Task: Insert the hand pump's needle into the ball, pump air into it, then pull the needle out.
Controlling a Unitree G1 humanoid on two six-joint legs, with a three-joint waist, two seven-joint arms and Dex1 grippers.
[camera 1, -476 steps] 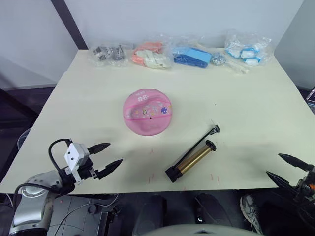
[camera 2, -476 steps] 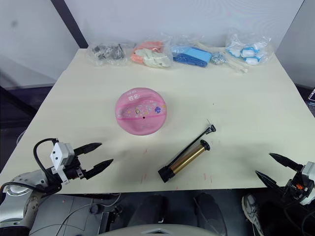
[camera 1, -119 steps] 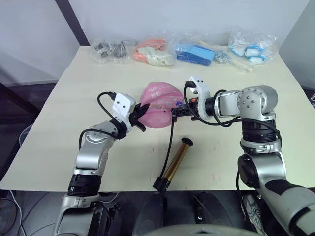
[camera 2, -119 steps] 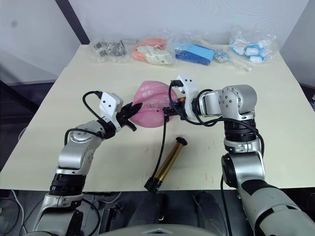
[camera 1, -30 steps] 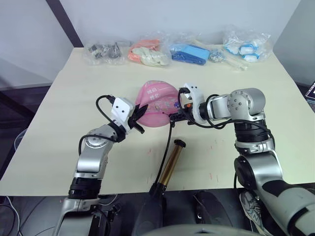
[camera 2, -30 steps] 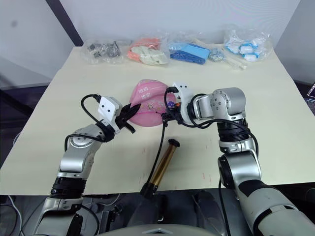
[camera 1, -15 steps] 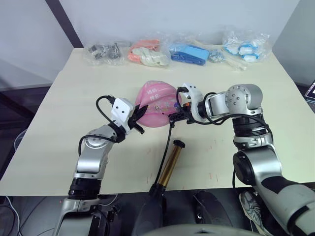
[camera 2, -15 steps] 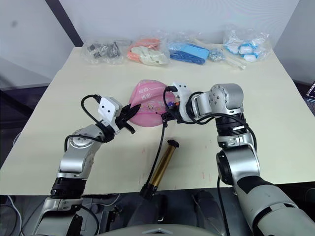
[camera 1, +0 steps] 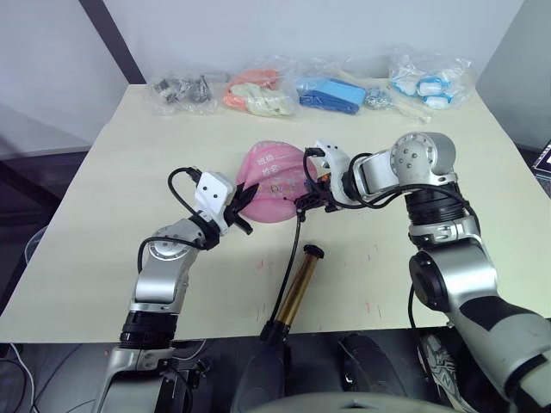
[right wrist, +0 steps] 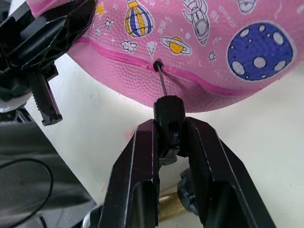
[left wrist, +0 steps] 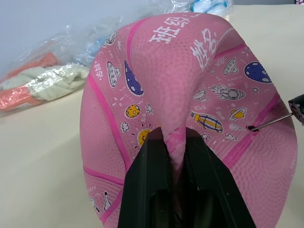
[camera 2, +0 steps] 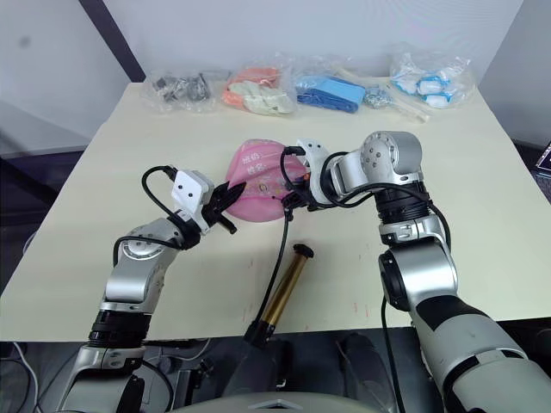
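Observation:
The pink ball [camera 1: 274, 176], saggy and printed with cartoons, lies mid-table. My left gripper [camera 1: 244, 207] is shut on a pinched fold of the ball's skin [left wrist: 173, 140]. My right gripper [right wrist: 169, 126] is shut on the black fitting [right wrist: 167, 111] at the end of the hose [camera 1: 294, 245]. The thin needle [right wrist: 162, 83] sticks out of that fitting, and its tip sits in the ball's black valve hole [right wrist: 156, 64]. Most of the needle's length shows outside the ball. The gold hand pump [camera 1: 298, 286] lies on the table toward me, its near end hanging past the front edge.
Along the back edge of the cream table [camera 1: 112, 189] lie clear bags: grey metal parts [camera 1: 181, 89], orange-and-white items [camera 1: 254, 93], blue items [camera 1: 331, 95] and blue-and-white items [camera 1: 428, 77]. The table's front edge runs just under the pump.
My right wrist has turned and shifted slightly toward the ball with the hose fitting still held. The left gripper, ball and pump stay put.

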